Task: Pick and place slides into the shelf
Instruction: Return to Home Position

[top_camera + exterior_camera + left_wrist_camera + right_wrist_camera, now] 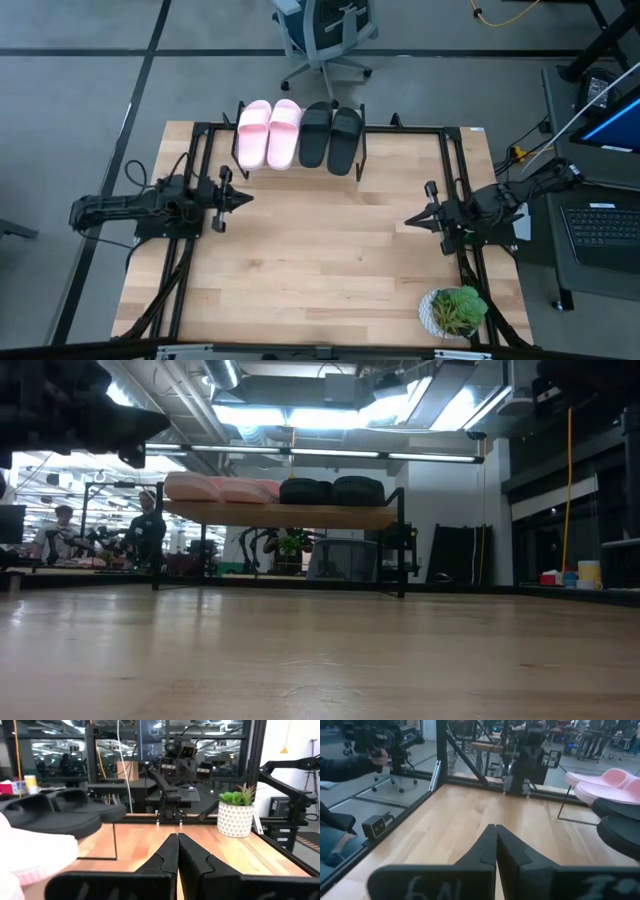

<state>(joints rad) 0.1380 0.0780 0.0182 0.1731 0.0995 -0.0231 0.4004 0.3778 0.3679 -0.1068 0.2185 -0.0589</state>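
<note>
The left pincer (177, 838) fills the foreground of its own wrist view, its two dark fingers pressed flat together and gripping nothing. It hangs over the left side of the bench (320, 260), pointing inward. The right pincer (495, 829) is likewise clenched and bare, over the bench's right side, facing the left one, the two well apart. Beyond them, at the bench's far edge, the shelf (300, 515) carries all four slides side by side in a row: the two pink slides (254, 135) on the left, the two black slides (345, 140) on the right. From above, the slides hide nearly all of the plank; from bench height only their sides show over it. In the left wrist view a pink slide is a pale blur cut off at the edge, and in the right wrist view the black pair is cropped. A potted plant (455, 310) stands at the near right corner. A person (345, 767) shows only as a sleeve, a hand and a knee beside the bench
</note>
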